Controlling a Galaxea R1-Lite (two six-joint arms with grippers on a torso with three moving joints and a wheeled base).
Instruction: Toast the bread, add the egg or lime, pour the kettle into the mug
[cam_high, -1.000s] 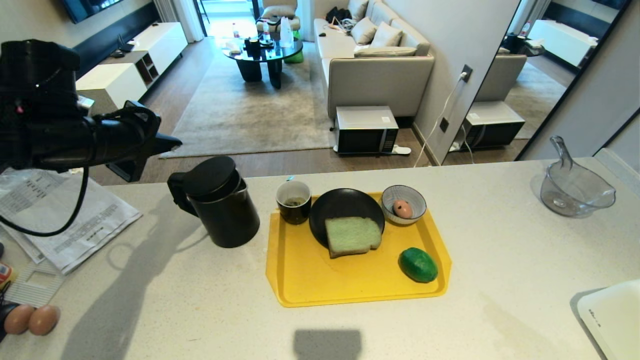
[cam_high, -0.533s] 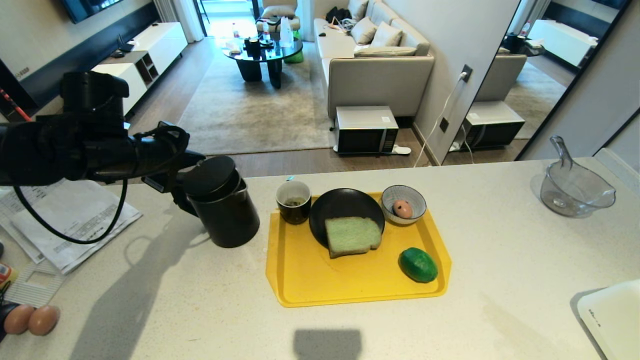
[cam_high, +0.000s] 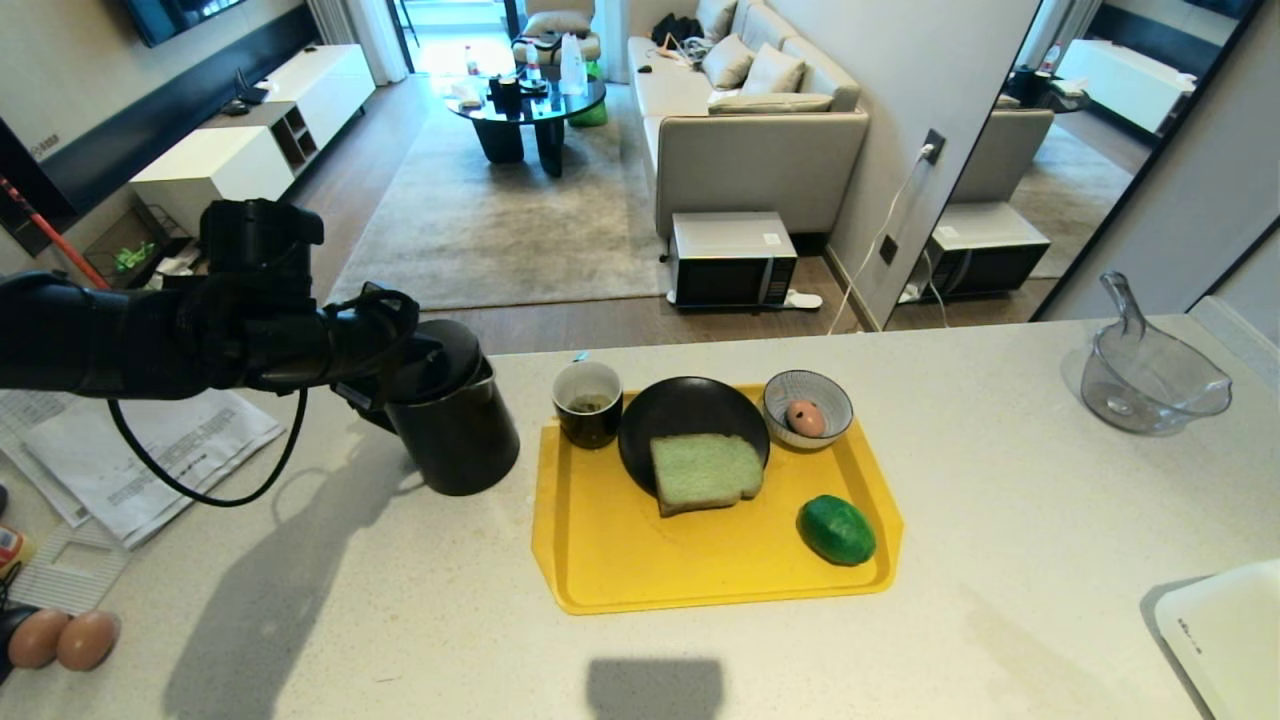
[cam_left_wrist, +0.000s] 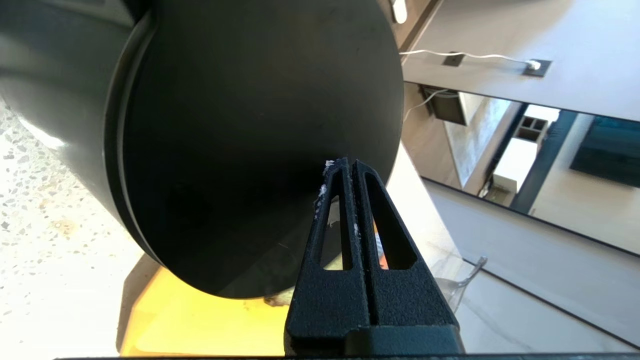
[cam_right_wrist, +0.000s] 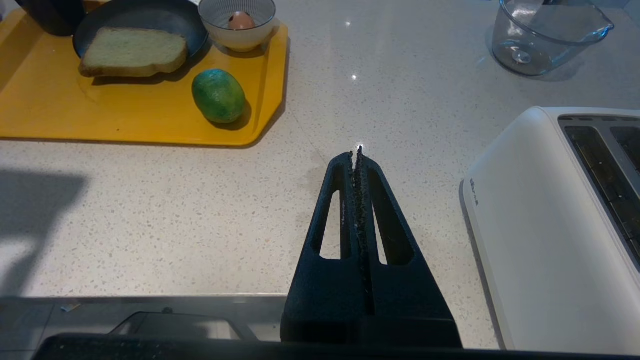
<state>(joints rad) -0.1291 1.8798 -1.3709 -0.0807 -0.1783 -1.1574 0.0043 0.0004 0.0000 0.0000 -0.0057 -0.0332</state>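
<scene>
So left pincer (cam_left_wrist: 347, 167) pressed together, tips over kettle (cam_high: 455, 425) lid, frame left; probably nudging lid shut pre-pour. Right pincer (cam_right_wrist: 356, 155) pressed together too, parked over bench (cam_right_wrist: 200, 215).

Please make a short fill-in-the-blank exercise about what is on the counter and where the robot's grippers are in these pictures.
1. The bread lies on a black ____ on the yellow tray.
2. The egg sits in a patterned ____, behind the lime.
3. The left gripper, fingers shut, is over the lid of the ____.
4. The right gripper hangs shut above the bare counter, beside the white ____.

Missing words: plate; bowl; kettle; toaster
</scene>
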